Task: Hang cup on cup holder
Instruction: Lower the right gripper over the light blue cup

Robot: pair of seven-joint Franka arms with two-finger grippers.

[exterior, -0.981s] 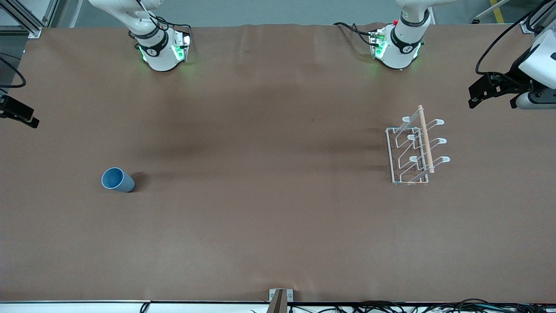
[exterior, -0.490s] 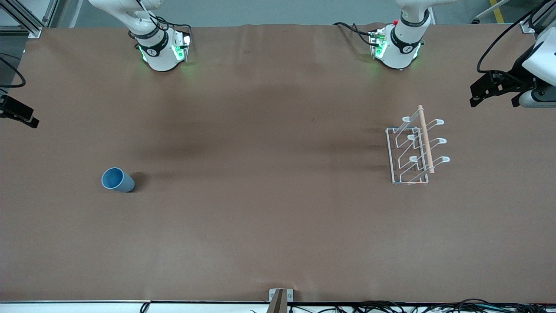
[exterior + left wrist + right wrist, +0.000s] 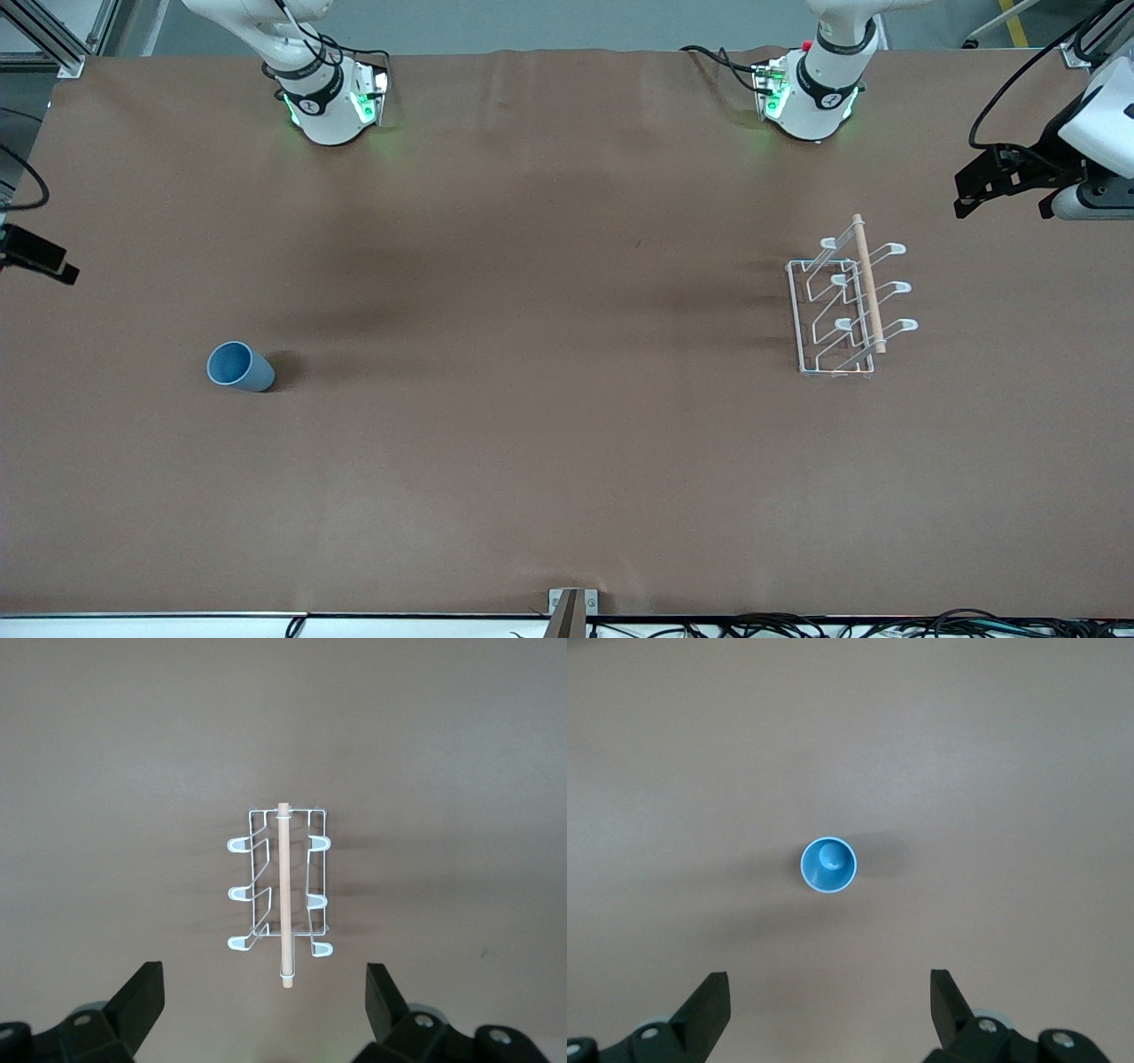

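The front camera is looking down at the whole table from high; each wrist camera is facing straight down, sharing cup or rack.

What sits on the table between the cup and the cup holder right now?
Nothing visible: only bare brown table lies between the cup and the cup holder. Both grippers, right and left, are open and empty.

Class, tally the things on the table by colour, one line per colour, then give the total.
Light blue: 1, the cup
White wire with a wooden rod: 1, the cup holder
Total: 2
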